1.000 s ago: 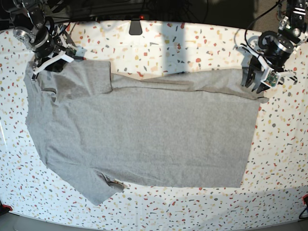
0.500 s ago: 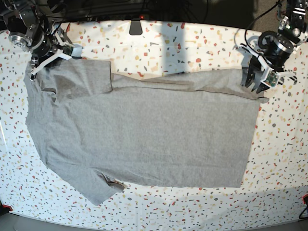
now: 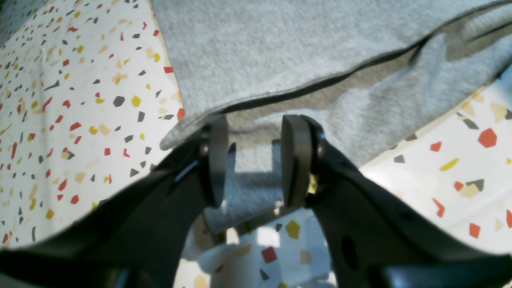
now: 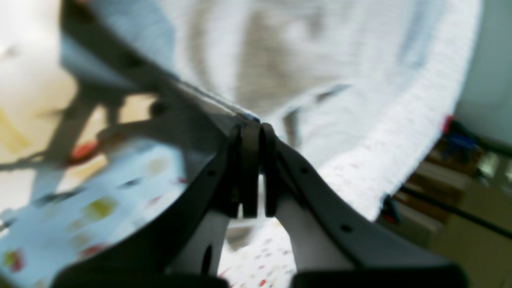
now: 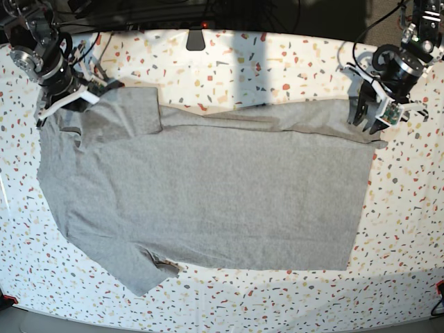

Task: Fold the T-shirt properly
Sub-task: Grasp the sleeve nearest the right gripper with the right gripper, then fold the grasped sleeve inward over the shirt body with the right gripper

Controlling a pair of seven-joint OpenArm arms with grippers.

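Note:
The heather-grey T-shirt [image 5: 208,187] lies spread flat on the speckled table [image 5: 277,62], plain side up, with its sleeves toward the left of the base view. My right gripper [image 5: 73,100] is at the shirt's back-left corner. In the right wrist view it [image 4: 255,128] is shut, and a seam edge of the T-shirt [image 4: 320,60] runs into its tips. My left gripper [image 5: 369,125] stands at the back-right hem corner. It [image 3: 254,160] is open, its pads [image 3: 296,160] hovering well above the T-shirt [image 3: 280,48] that rests on the table.
A black fixture [image 5: 195,39] sits at the table's back edge, with cables behind it. A small red-tipped object [image 5: 7,300] marks the front left corner. The table's rounded front edge [image 5: 222,319] runs below the shirt.
My right gripper has closed from partly open to shut and shifted slightly up and sideways at the shirt's back-left corner. The left gripper and the rest of the shirt have not moved.

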